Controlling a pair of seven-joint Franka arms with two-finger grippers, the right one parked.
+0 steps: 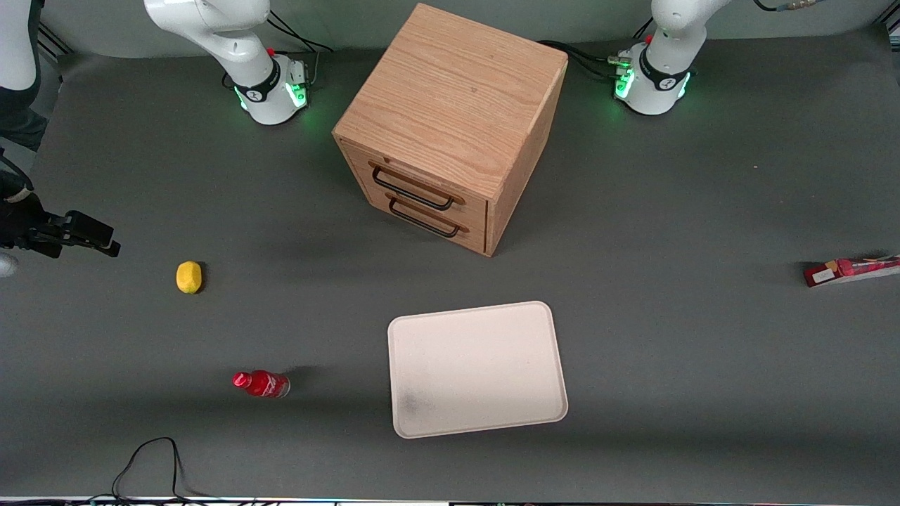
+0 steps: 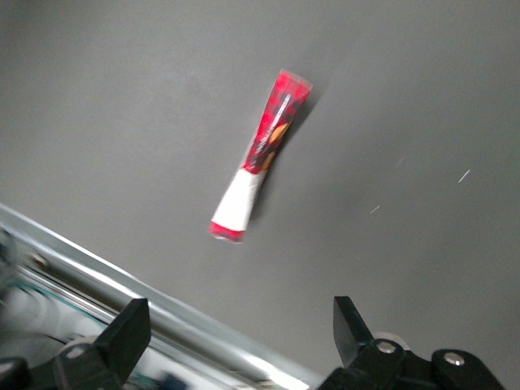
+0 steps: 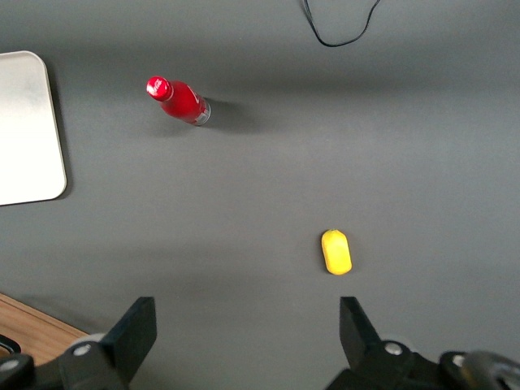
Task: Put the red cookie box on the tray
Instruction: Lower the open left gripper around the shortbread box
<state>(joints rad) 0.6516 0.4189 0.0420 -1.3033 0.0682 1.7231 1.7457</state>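
The box [image 2: 262,156] lies flat at the very edge of the tabletop [image 1: 668,211] toward the working arm's end, partly cut off in the front view, with its white label end pointing outward, away from the tray [image 1: 477,369]. The end effector [image 2: 244,341] hangs above it with its jaws spread wide and nothing between them, and the box sits well clear of the fingertips [image 2: 130,325], so the grasp is not yet begun. The main risk, as I judge it, comes from that edge: a metal rail runs close by the box's label end in the wrist view, and a descent that lands off-centre could nudge the slim carton over the side or jam a finger against the rail. The box is also long and narrow and lies at an angle to the jaws, so closing without first turning the wrist across its short width could pinch it endwise, spin it, or crush the thin card. Gripped near one end, it may droop or swing during the carry. Room for moving is otherwise generous: the stretch of tabletop between box and tray is bare, and the cabinet [image 1: 450,126] stands farther from the front camera than that path, near the middle. The tray lies toward the front edge and has nothing on it. The bottle [image 1: 261,384] and the lemon [image 1: 188,277] lie toward the parked arm's end, well apart from any likely route.
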